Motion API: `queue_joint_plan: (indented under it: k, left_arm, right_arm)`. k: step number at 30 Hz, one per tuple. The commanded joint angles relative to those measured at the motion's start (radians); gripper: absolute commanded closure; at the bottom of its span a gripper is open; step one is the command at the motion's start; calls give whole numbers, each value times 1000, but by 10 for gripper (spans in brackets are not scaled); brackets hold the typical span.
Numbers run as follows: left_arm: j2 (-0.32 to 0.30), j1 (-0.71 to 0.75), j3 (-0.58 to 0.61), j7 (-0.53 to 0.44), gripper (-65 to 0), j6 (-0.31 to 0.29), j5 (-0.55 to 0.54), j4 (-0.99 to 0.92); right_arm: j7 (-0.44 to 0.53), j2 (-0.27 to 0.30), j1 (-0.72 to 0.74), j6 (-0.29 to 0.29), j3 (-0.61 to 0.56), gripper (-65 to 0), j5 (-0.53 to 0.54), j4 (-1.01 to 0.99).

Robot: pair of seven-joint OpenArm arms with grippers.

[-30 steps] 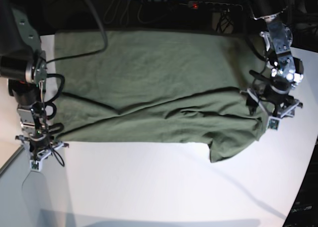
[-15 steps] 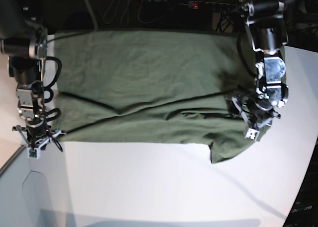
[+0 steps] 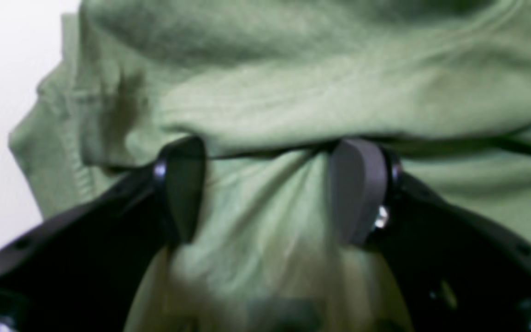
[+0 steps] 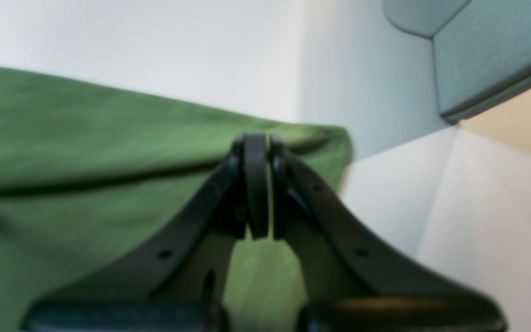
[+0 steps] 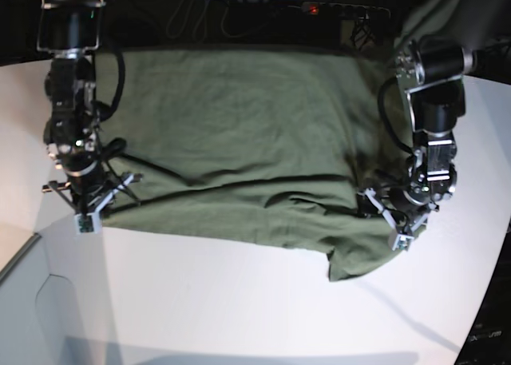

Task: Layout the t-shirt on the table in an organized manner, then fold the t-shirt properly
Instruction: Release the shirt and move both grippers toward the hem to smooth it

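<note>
**Spreading the shirt across the surface**

Lying flat on the white surface, the olive t-shirt is bunched between the widely parted pads of the left end effector. The right end effector is pinched closed above the shirt's corner.

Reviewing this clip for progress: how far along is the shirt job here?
Laying out is mostly done: the t-shirt lies spread on the table, one sleeve bunched. In hand: the right gripper is shut at the hem corner, the left gripper open over the sleeve. No fold is made yet.
</note>
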Motion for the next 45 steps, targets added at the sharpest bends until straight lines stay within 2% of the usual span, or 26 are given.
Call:
queue_joint_plan:
  k: [1, 2, 4, 6, 8, 12, 16, 25, 29, 33, 38, 45]
  left_arm:
    - [0, -34, 1, 10, -417, 24, 6, -30]
    - [0, -48, 1, -8, -417, 65, 6, -58]
    - [0, -59, 1, -48, -419, 143, 6, -84]
    - [-3, -63, 1, -91, -419, 203, 6, -94]
    - [-11, -67, 1, -108, -419, 226, 6, -94]
    - [-12, -110, -1, -109, -419, 228, 5, -96]
    - [-12, -131, -1, -109, -419, 229, 5, -85]
    - [14, -197, -1, -113, -419, 225, 5, -82]
    - [26, -203, 1, -108, -419, 225, 5, -48]
    - [34, -159, 1, -86, -419, 223, 5, 65]
    - [37, -102, 7, 4, -419, 221, 5, 229]
    - [31, -90, 10, 32, -419, 221, 14, 257]
  right_arm:
    - [-15, -3, 9, 52, 3, 0, 1, 30]
    - [-55, -15, 7, 94, 3, 0, -1, 35]
    - [-104, -21, 6, 135, 3, 0, -2, 30]
    - [-119, -25, 0, 154, 3, 0, -2, -4]
    - [-114, -23, 4, 154, 3, 0, -2, -59]
    - [-53, -15, 79, 154, 3, 0, -4, -237]
    - [47, 17, 187, 154, 3, 0, -4, -462]
    - [386, 64, 492, 146, 2, 0, -5, -981]
    - [485, 71, 607, 80, 0, 0, -5, -1104]
    - [504, 81, 675, 34, -1, 0, -5, -1102]
    - [502, 83, 702, 34, 0, 0, -4, -1101]
    - [439, 63, 647, 35, 3, 0, 1, -1091]
